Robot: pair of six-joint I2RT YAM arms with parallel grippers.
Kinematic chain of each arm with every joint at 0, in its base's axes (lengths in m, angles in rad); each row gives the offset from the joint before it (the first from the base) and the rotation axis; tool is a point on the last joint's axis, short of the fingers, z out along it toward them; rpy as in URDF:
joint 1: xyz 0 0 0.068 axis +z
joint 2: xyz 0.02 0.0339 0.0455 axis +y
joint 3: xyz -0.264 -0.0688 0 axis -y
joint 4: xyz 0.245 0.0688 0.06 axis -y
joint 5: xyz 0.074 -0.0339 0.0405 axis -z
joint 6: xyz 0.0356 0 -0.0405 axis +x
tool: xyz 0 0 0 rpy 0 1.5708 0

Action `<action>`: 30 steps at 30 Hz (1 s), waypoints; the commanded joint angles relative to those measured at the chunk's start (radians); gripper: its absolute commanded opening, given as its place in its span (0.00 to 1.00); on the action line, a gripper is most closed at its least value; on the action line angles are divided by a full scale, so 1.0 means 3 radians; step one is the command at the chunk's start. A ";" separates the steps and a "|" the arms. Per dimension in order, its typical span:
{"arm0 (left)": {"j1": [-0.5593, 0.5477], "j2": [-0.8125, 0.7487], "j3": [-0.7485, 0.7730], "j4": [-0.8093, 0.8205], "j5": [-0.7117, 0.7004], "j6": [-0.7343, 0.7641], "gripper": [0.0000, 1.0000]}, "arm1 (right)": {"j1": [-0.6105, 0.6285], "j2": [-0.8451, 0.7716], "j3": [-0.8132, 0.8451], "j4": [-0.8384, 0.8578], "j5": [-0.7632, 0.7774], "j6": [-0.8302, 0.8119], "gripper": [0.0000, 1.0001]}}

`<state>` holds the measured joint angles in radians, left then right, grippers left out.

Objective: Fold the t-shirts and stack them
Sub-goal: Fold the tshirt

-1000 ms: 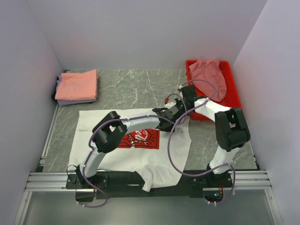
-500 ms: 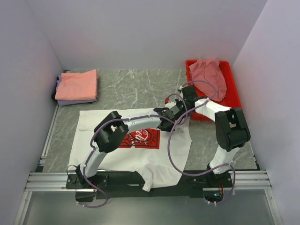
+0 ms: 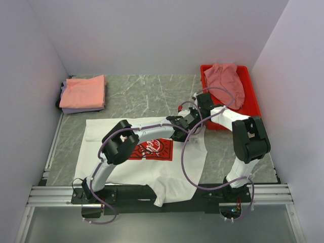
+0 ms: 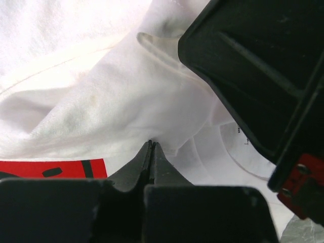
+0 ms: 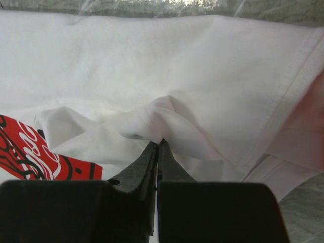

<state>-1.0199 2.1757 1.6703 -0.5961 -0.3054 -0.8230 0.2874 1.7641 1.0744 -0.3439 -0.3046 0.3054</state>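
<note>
Pale lilac walls close in on a grey marbled table (image 3: 147, 93) in the overhead view. A white t-shirt (image 3: 101, 152) lies spread chest-up across the near half, its red print (image 3: 152, 150) close to the middle. The left gripper (image 3: 182, 124) and the right gripper (image 3: 191, 120) meet over the shirt at about 2 o'clock from that print, their heads almost touching. At 10 o'clock on the table, a folded salmon-orange t-shirt (image 3: 83, 90) sits on a lavender t-shirt (image 3: 83, 109). At 2 o'clock, a red tray (image 3: 254, 109) holds a crumpled dusty-pink t-shirt (image 3: 225, 78).

From the left wrist, the left gripper's jaws are pressed together. The tips nip a small pucker at the foot of a raised white fold. A corner of the red print shows at 8 o'clock. The right gripper's black body fills the frame from 1 to 4 o'clock, just beside the same fold.

From the right wrist, the right gripper's jaws are likewise pressed together, pinching a bunched ridge of white cloth that rises at the tips. The print, with white lettering, lies at 8 o'clock. A stitched hem runs down the 3 o'clock side. Marbled table shows along 12 o'clock and in the 5 o'clock corner.
</note>
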 commanded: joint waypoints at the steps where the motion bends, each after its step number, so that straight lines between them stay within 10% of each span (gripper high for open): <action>1: -0.0057 -0.0170 0.0001 0.0161 0.0041 0.0171 0.01 | 0.0039 -0.0108 -0.0038 0.0057 -0.0043 -0.0031 0.00; 19: -0.0026 -0.0800 -0.0838 0.1035 0.0409 0.0126 0.01 | 0.0008 -0.0430 -0.0319 0.0175 -0.0211 0.0066 0.00; 25: -0.0031 -0.0693 -0.0909 0.1184 0.0405 0.0095 0.39 | -0.0186 -0.0312 -0.0452 0.0338 -0.0625 0.0204 0.00; 30: -0.0031 -0.0539 -0.0858 0.1113 0.0282 0.0069 0.46 | -0.0227 -0.0312 -0.0518 0.0415 -0.0692 0.0214 0.00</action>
<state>-1.0245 1.9827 1.4002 -0.2867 -0.2005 -0.7990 0.2253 1.6745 0.9241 -0.2687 -0.4629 0.3557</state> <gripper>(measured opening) 0.453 0.009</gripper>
